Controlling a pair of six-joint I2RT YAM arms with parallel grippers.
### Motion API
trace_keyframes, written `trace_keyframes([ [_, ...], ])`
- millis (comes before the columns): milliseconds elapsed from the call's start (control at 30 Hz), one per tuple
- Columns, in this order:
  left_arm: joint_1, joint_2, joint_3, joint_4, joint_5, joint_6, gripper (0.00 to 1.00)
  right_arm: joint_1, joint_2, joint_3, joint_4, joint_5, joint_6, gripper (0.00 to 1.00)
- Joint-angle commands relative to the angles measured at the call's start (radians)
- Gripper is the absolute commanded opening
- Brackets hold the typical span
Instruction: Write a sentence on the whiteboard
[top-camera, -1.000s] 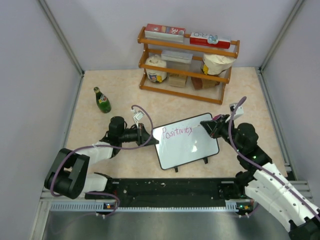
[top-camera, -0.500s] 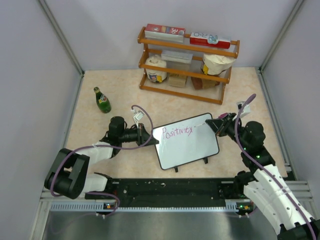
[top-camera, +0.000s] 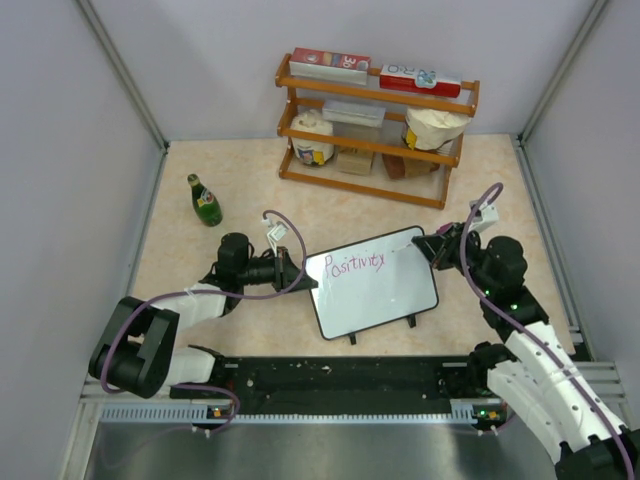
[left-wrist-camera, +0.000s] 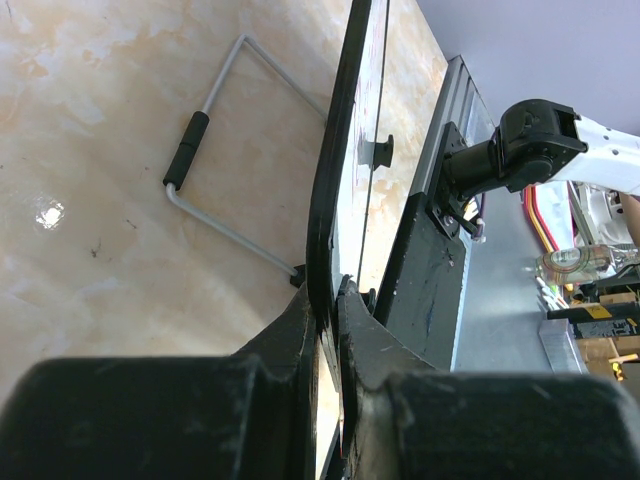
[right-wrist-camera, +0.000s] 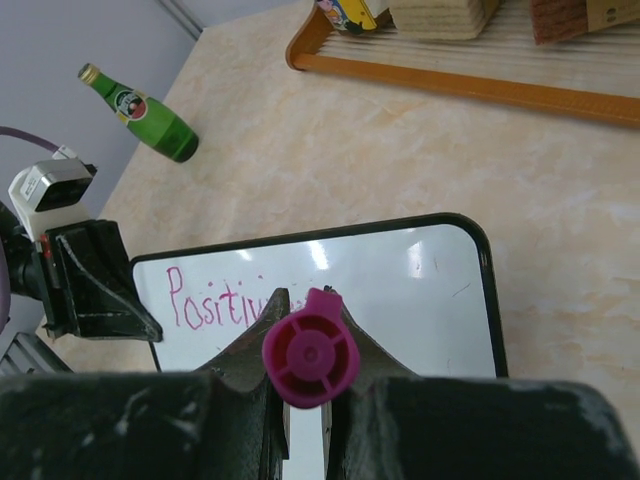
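A green bottle (top-camera: 205, 200) stands well apart at ten o'clock from the whiteboard (top-camera: 385, 295), out of reach of either arm's work. The left gripper (top-camera: 302, 277) lies low along the table and pinches the board's black frame at its nine o'clock edge, fingers (left-wrist-camera: 290, 335) pressed on either side of the rim. I judge this grip is there to steady the board so it does not slide under the pen. The board sits near the middle of the table, apparently tilted up on a wire stand (left-wrist-camera: 187, 150), with one pink word (top-camera: 355, 264), "Positivity", along its top. A wooden shelf (top-camera: 375, 130) of groceries stands at twelve o'clock, no part of the job. The right gripper (top-camera: 432, 246) hangs at the board's two o'clock corner, clamped on a pink marker (right-wrist-camera: 310, 358) aimed at the white surface just past the word's end, probably to start the next word; whether the tip touches I cannot tell
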Motion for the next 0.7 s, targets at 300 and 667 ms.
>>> trace_keyframes([
  [300,-0.005,0.022,0.003,-0.024,-0.076,0.095,0.0,0.147,-0.007,0.066,-0.012,0.286,-0.149,0.0],
  [667,-0.005,0.021,0.001,-0.024,-0.074,0.095,0.0,0.149,0.05,0.053,0.062,0.281,-0.149,0.0],
])
